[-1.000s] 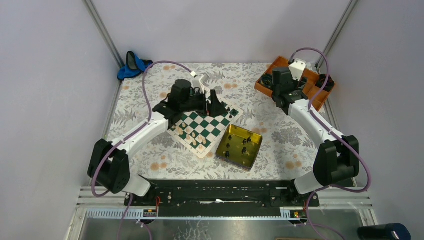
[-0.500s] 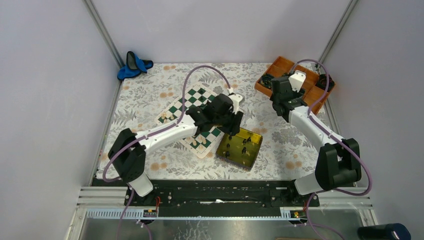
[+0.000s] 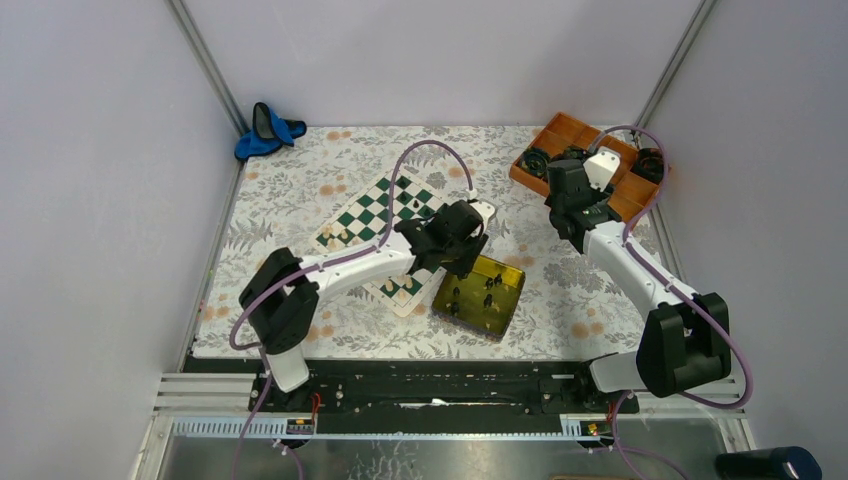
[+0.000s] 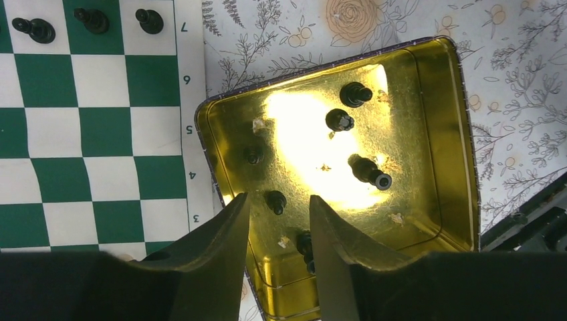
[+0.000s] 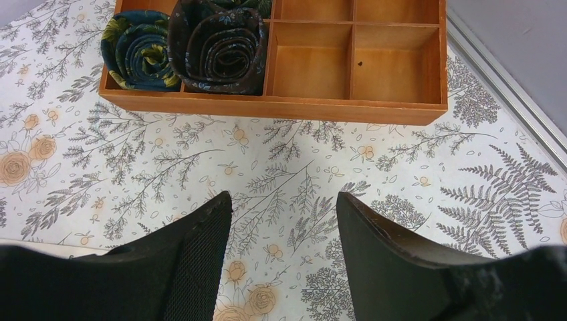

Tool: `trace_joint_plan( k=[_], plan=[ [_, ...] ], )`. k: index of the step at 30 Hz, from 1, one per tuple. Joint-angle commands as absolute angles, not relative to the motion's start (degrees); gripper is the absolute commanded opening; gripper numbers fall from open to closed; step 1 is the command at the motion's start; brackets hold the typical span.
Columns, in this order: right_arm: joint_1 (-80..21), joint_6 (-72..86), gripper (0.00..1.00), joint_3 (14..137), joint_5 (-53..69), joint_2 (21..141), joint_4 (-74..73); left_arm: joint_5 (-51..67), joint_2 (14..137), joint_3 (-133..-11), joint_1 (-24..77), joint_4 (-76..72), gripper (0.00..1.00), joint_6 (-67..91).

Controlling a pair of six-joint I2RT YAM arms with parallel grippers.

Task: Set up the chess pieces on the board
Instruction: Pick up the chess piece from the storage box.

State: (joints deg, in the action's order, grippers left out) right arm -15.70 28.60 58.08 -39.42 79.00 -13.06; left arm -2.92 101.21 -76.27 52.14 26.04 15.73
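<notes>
A yellow-gold tin tray [image 4: 444, 140] lies near the middle of the floral-clothed bench [image 3: 570, 285]. Its left rim meets the cream border of the board [image 4: 87, 134]. Six small black chess pieces [image 4: 339, 120] are in the tin. Three are toward its right half, one of them lying on its side [image 4: 368, 170], and three are closer to the left and near walls.

The left jaws hang over the tin's far-left part, their fingers [image 4: 214, 261] partly apart. A single black piece [image 4: 275, 202] shows in the gap at their tips. It is narrower than the gap, and neither finger touches it, so nothing is gripped.

The board lies just left of the tin, turned diagonally to the bench edge. Three more black pieces [image 4: 93, 20] stand side by side on its row marked 7. From above, a few pale pieces [image 3: 338, 236] show near its left corner.

An orange compartment tray [image 5: 267, 107] sits at the far right of the bench. Its left compartments hold two rolled, patterned fabric coils, one blue-green [image 5: 137, 40] and one darker [image 5: 217, 37]. Some compartments to their right show bare wood, but the far-right one holds another dark coil.

The right jaws stand wide apart over the cloth on the near side of that tray, their fingers [image 5: 194, 267] holding nothing.
</notes>
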Motion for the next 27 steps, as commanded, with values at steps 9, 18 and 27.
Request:
trace_joint_plan(
  k=[9, 18, 27],
  plan=[
    [-15.5, 30.4, 0.65, 58.0, -39.6, 77.0, -12.4, -4.2, 107.3, -81.2, 52.7, 27.6, 0.45, 13.0],
    [-15.5, 30.2, 0.65, 58.4, -39.6, 76.9, -12.7, -5.3, 111.6, -83.2, 52.6, 27.9, 0.44, 12.8],
    [-15.5, 30.3, 0.64, 58.1, -39.4, 77.1, -12.6, -5.4, 113.1, -83.3, 51.1, 27.9, 0.42, 13.7]
  ],
)
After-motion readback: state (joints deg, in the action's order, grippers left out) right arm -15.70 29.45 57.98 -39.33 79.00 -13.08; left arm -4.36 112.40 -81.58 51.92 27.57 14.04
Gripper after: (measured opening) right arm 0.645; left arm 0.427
